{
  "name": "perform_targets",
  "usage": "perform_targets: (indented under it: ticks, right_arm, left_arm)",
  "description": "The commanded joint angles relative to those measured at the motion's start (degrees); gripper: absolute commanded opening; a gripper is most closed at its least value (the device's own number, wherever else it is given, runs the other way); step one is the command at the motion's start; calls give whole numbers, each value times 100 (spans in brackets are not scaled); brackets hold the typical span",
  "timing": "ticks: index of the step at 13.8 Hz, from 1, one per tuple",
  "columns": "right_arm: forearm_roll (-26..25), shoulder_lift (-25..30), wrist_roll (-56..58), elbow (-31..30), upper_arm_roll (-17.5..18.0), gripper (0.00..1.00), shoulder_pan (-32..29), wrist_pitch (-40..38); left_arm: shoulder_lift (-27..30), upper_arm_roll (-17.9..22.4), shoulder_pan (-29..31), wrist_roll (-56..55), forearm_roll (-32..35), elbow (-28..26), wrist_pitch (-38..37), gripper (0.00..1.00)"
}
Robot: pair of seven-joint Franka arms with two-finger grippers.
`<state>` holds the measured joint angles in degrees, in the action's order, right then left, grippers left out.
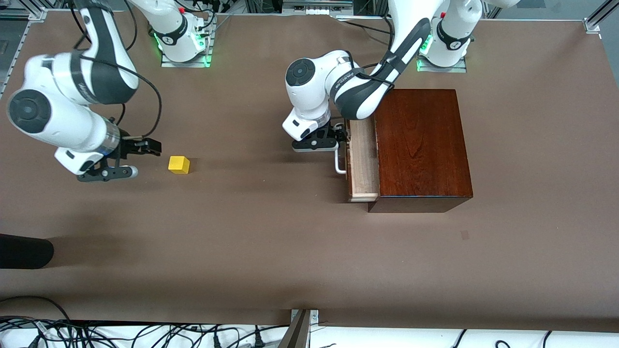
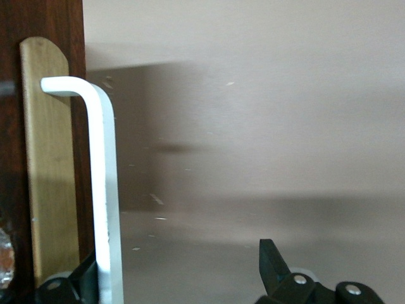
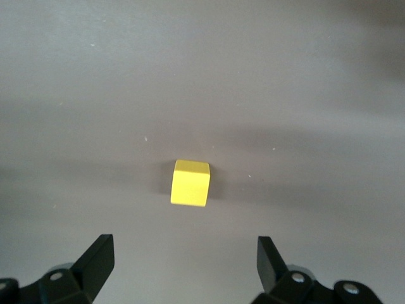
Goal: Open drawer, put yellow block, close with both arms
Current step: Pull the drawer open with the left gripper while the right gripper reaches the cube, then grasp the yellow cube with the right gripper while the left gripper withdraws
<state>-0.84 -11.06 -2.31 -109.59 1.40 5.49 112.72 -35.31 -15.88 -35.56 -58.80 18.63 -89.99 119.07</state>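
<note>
The drawer (image 1: 363, 159) is pulled partly out of the mahogany box (image 1: 420, 145), showing its pale wood tray. Its white bar handle (image 1: 340, 164) sticks out toward the right arm's end. My left gripper (image 1: 342, 135) is open at the handle; in the left wrist view the handle (image 2: 104, 190) runs between the spread fingers of my left gripper (image 2: 180, 266), close to one fingertip. The yellow block (image 1: 179, 164) lies on the table. My right gripper (image 1: 142, 158) is open and empty beside it, toward the right arm's end. In the right wrist view the block (image 3: 190, 183) lies ahead of my right gripper (image 3: 183, 259).
The brown table (image 1: 271, 241) stretches between the block and the drawer. A black object (image 1: 24, 251) pokes in at the right arm's end, nearer the camera. Cables (image 1: 145, 336) run along the near edge.
</note>
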Motion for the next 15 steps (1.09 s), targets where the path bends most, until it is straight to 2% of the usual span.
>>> perform_targets:
  ticks: [1,5,9,12,15]
  right_arm:
    - [32,113,-400,-904,-8,100,-5,1055]
    - [32,-176,-595,-1240,-8,100,-5,1770]
    - [40,-352,-753,-1389,-8,100,-13,2104]
    - [321,-642,-753,-1469,-8,100,-22,2473]
    - [330,-871,-753,-1592,-8,100,-22,2947]
  left_arm:
    - [-309,15,-144,79,-175,403,143,100]
    - [-301,15,-136,114,-141,561,126,100]
    - [-248,33,-118,132,-79,684,-6,100]
    - [-125,59,-57,176,-79,981,-619,100]
    - [-108,76,-56,202,-70,1509,-1585,100]
